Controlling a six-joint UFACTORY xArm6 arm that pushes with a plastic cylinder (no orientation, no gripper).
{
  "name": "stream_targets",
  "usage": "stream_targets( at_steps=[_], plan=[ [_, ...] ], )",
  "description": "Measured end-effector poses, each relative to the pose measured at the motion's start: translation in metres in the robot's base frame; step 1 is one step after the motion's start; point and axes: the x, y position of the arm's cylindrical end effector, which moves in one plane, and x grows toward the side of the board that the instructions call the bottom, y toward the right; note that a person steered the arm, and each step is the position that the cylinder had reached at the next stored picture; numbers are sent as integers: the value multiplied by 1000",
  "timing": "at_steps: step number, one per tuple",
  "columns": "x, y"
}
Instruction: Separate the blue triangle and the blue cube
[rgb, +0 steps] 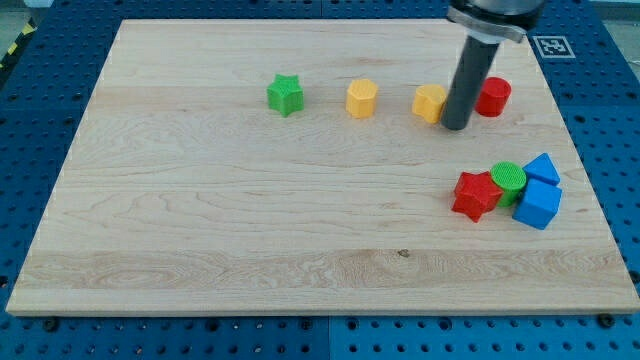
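The wooden board (250, 200) fills most of the view, lying on a blue perforated bench (30, 180). Above its far right part hangs the dark rod, and my tip (457, 127) rests on the board well in from the far edge, bare, with nothing caught against its end. It stands between a yellow block (429, 102), which it touches or nearly touches on the view's left, and a red cylinder (494, 96) just beside it on the view's right.

The task's pair sits near the board's right edge, about halfway down it. The blue cube (537, 205) lies toward the near side and the blue triangle (543, 168) just behind it, toward the far edge; the two are touching, stacked along a line running roughly near to far. From my tip they lie toward the near right corner, well apart from it. I judge the seam between them opens toward the right edge and toward the green cylinder (508, 179), which presses in from the left, with a red star (476, 195) touching that.

To the left of the first yellow block, a second yellow block (361, 99) and a green star (285, 95) stand clear.

The rod hides part of the nearer yellow block, so its shape is uncertain. The rod's top is cut off.
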Motion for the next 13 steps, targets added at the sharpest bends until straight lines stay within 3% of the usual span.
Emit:
stream_targets(
  at_steps=[6,8,9,13],
  plan=[
    [0,-179],
    [0,-188],
    [0,-164],
    [37,56]
  ],
)
